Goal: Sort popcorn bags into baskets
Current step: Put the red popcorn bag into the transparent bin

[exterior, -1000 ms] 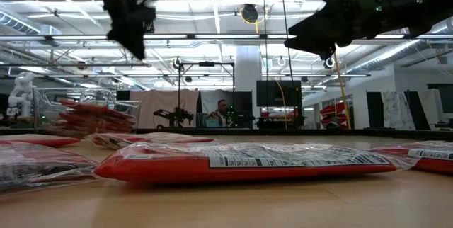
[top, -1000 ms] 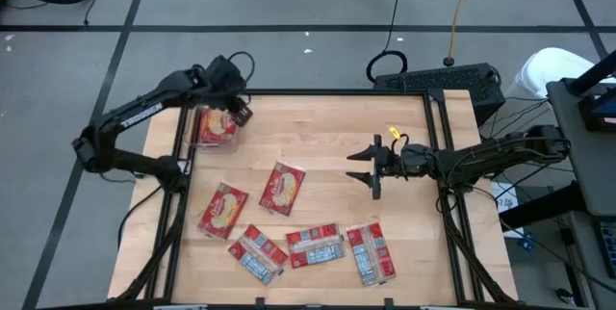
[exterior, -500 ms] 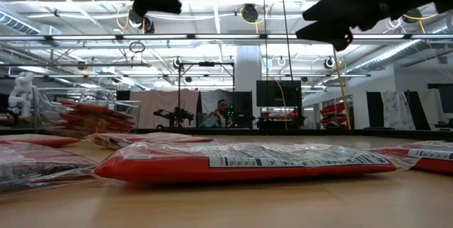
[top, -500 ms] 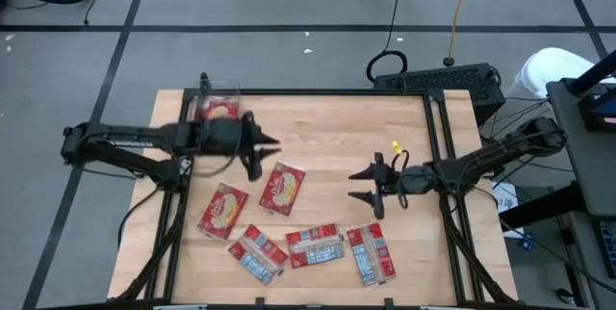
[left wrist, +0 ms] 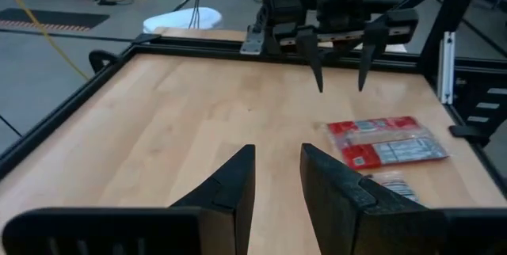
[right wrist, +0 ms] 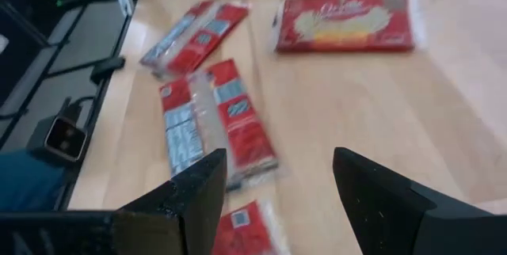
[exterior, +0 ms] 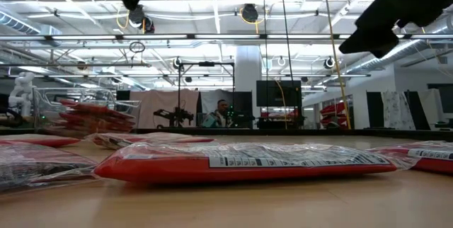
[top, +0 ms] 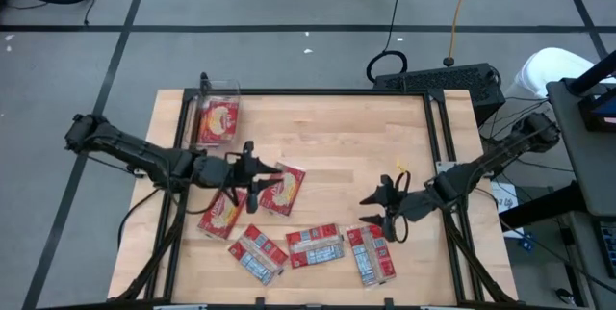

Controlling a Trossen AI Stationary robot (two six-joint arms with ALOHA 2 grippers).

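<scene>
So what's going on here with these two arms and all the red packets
A two-armed robot is sorting popcorn bags into a clear basket at the table's back left corner, which already holds some. Neither arm holds anything: the left pincer hovers over a bag mid-table, and the open right pincer hangs above another bag in the front row.

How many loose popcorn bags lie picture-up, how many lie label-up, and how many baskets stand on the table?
Picture-up bags: 2
Label-up bags: 3
Basket: 1
Total: 6
</scene>
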